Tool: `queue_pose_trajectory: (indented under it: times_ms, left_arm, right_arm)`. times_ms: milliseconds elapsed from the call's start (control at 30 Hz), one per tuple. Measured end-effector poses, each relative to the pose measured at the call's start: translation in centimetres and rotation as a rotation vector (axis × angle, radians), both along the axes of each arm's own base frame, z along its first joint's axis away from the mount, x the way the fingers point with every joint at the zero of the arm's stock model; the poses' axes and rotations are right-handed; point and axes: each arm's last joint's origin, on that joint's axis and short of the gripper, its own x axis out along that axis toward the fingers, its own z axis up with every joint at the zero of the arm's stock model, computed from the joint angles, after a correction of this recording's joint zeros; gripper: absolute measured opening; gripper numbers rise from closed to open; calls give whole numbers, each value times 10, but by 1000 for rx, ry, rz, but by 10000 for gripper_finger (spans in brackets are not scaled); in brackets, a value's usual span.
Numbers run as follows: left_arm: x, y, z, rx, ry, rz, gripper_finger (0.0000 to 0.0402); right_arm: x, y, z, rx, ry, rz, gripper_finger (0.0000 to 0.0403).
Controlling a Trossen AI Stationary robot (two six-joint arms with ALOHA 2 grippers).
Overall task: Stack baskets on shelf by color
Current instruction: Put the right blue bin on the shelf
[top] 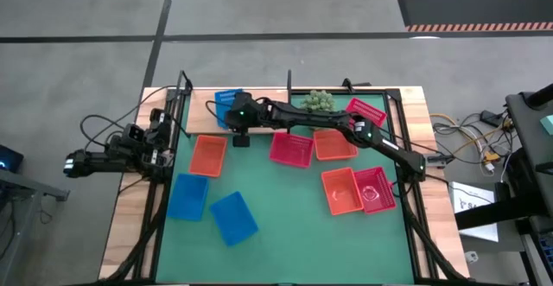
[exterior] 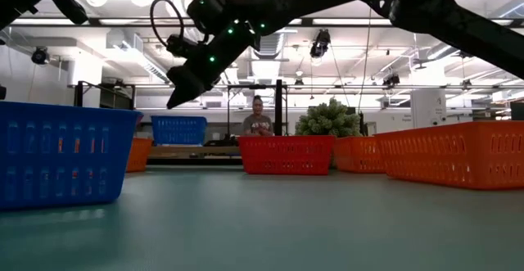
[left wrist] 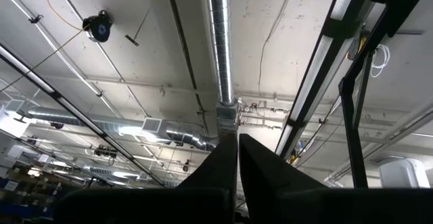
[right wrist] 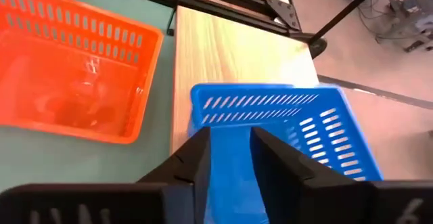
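A blue basket [right wrist: 298, 122] sits on its base on the light wooden shelf [right wrist: 223, 55] at the table's far left. My right gripper [right wrist: 230, 143] hovers open just above it, with one finger on each side of the basket's near wall. In the low view the gripper [exterior: 174, 101] hangs clear above that basket [exterior: 178, 129]. An orange basket [right wrist: 67, 68] lies on the green mat beside the shelf. My left gripper [left wrist: 237, 166] is shut, points up at the ceiling and is parked at the table's left edge [top: 130, 148].
On the mat lie two blue baskets [top: 187, 195] [top: 233, 217], three orange ones [top: 207, 155] [top: 334, 143] [top: 341, 189] and three red-pink ones [top: 291, 148] [top: 366, 111] [top: 376, 188]. A spiky green ball plant [top: 317, 102] stands at the far edge. A person [exterior: 259, 122] sits beyond the table.
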Motion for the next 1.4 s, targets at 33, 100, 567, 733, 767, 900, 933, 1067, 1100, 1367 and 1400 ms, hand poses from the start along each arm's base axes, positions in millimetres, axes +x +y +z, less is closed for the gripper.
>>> queue_pose_trajectory:
  times_ms: [33,100,567,733,767,900,933,1067,1100,1367,1400]
  left_arm:
    - [0,0,0,0,0,0,0]
    - [0,0,0,0,0,0,0]
    - [0,0,0,0,2,0,0]
    - [0,0,0,0,-3,0,0]
    - [0,0,0,0,-3,0,0]
    - [0,0,0,18,3,25,0]
    - [0,0,0,26,7,35,0]
    - [0,0,-1,30,13,39,0]
    - [0,0,-1,29,12,39,0]
    - [1,0,-1,151,56,211,0]
    - [0,1,-1,163,64,244,0]
  right_arm:
    - [0,0,1,5,-3,-3,109]
    - [0,4,8,16,-13,-9,119]
    - [-42,-18,46,-39,194,-79,72]
    - [-49,-39,29,0,275,-119,26]
    - [-48,-42,23,17,286,-115,19]
    - [-47,-47,9,49,306,-102,9]
    - [-46,-48,7,49,311,-104,9]
    - [-45,-50,-3,43,342,-99,9]
    - [-45,-50,-4,41,349,-95,9]
    - [-41,-55,-2,20,284,-98,9]
    - [-40,-57,-4,23,279,-98,9]
